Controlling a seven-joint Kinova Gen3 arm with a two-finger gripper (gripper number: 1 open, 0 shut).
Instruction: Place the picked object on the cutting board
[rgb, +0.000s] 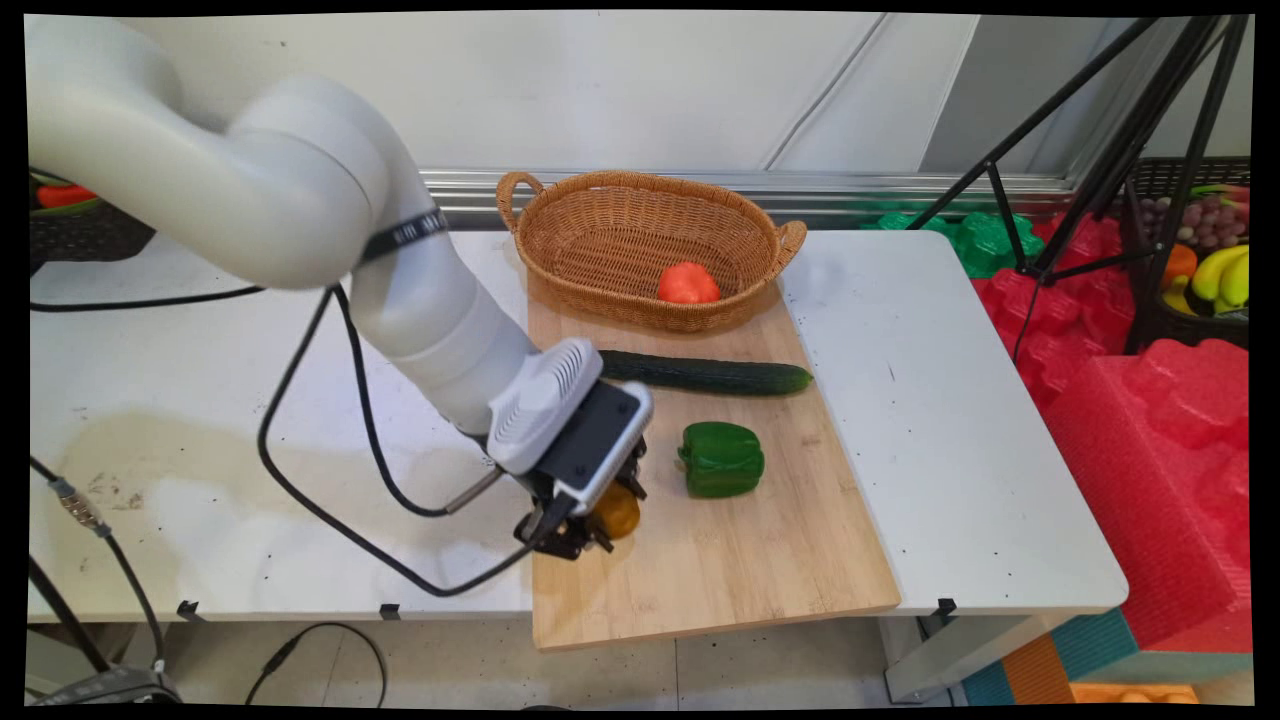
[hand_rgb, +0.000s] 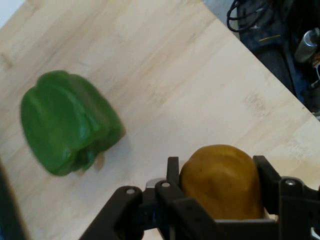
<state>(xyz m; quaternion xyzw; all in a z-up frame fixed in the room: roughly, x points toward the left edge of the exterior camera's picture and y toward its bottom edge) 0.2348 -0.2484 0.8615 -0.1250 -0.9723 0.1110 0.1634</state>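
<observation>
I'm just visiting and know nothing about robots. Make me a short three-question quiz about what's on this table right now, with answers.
1. True or false: the red pepper lies inside the wicker basket.
2. Which thing sits between the gripper fingers? A) green pepper B) yellow pepper C) cucumber
3. What surface does the green pepper rest on?

Key: 1. True. 2. B, the fingers are closed on both its sides. 3. The wooden board, apart from the cucumber.
</observation>
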